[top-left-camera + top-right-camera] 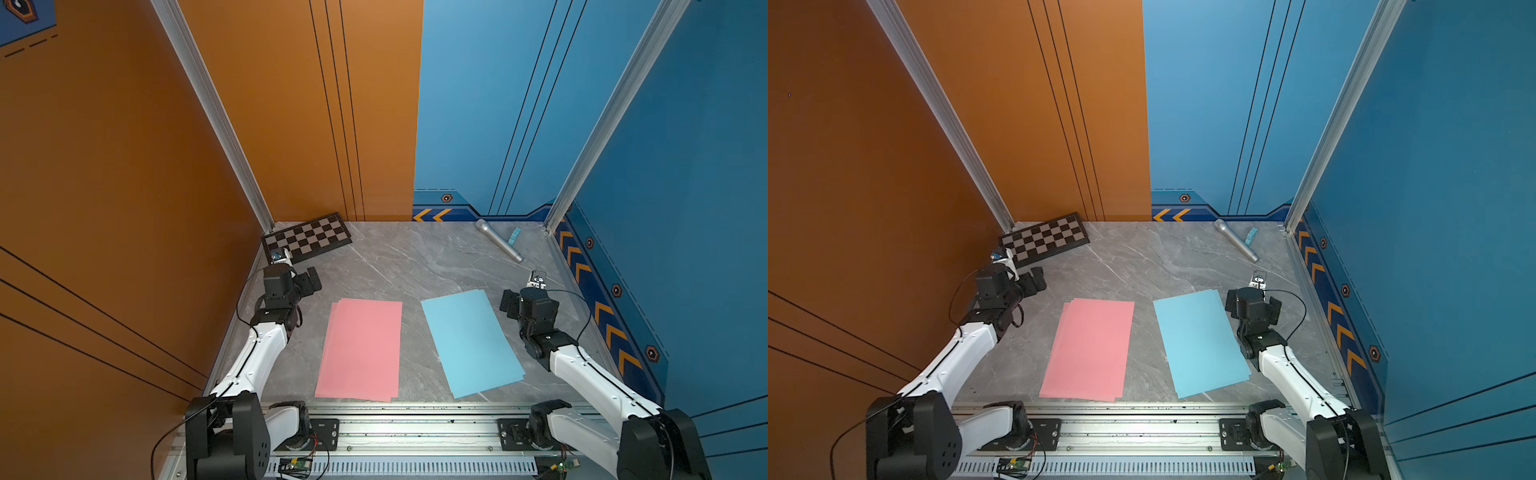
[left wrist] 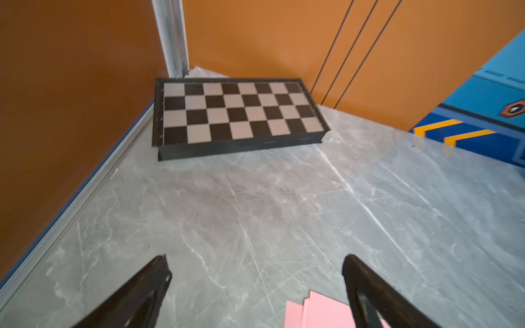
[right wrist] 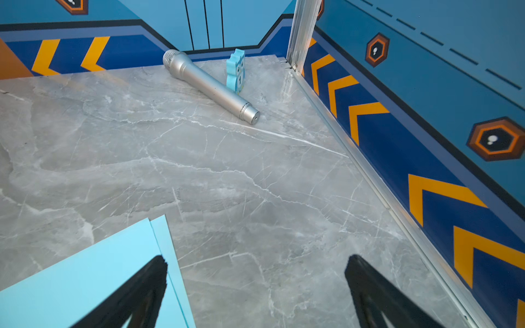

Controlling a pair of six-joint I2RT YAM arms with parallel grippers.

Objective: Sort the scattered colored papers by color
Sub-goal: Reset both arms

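The colored papers lie in two piles on the grey marble table. A pile of pink sheets [image 1: 359, 349] [image 1: 1088, 349] is left of centre and a pile of light blue sheets [image 1: 469, 340] [image 1: 1200, 340] is right of centre, with a strip of table between them. My left gripper [image 2: 255, 269] hangs open and empty over bare table beside the far left corner of the pink pile [image 2: 321, 312]. My right gripper [image 3: 257, 269] is also open and empty. One of its fingers is over the far right corner of the blue pile [image 3: 79, 272].
A black-and-grey checkered board [image 1: 307, 237] [image 2: 235, 113] lies in the far left corner. A silver microphone [image 1: 498, 241] [image 3: 210, 85] and a small blue block [image 1: 515, 236] [image 3: 238, 71] are near the far right corner. Walls enclose three sides, and a metal rail [image 1: 415, 428] runs along the front.
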